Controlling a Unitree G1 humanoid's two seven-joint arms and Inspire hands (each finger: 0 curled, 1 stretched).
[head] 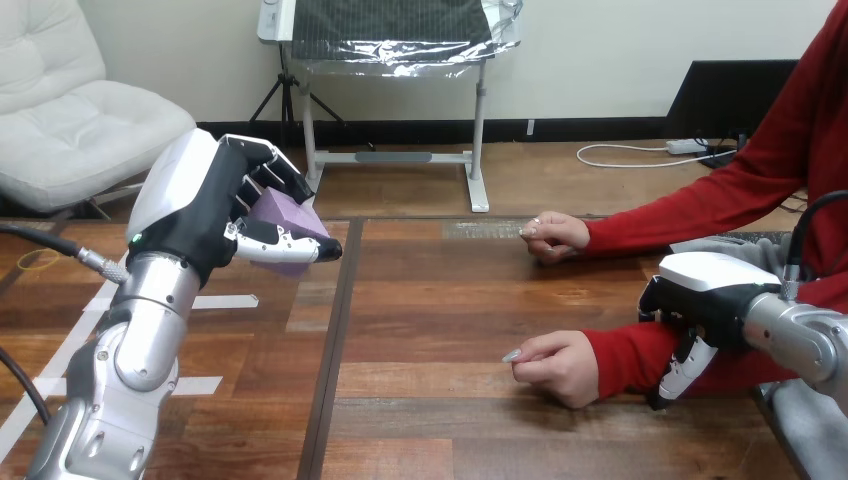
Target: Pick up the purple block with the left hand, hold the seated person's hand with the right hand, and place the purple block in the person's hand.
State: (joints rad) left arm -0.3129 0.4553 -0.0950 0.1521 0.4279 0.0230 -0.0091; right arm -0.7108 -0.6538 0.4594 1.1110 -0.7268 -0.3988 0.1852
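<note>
The left robot hand (205,205) is raised above the left part of the desk (440,320), toward its far edge. It is gripping the purple block (288,215), with fingers curled over the block's top and the thumb pressed along its near lower side. The block is clear of the desk surface and tilted. Only its front face and a strip of its top show, since the fingers and thumb cover the rest.

The person's nearer hand (555,365) rests on the desk toward the near right corner, loosely closed with the knuckles up, and nothing can be seen in it. It is well apart from the block, with bare desk between the two. The person's farther hand (553,236) lies by the desk's far edge, also loosely closed.

The right robot hand (700,315) lies over the red sleeve (625,355) of the nearer arm, just behind the wrist, and hides part of it. Whether it clasps the forearm or only rests on it cannot be told. Its silver forearm is cut off by the right side of the view.

White tape strips (225,301) lie on the desk's left part, below the raised arm. A dark seam (335,330) runs from the far edge to the near edge, between the tape and the person's hands. A small grey patch (480,229) sits at the far edge beside the farther hand, too faint to make out.
</note>
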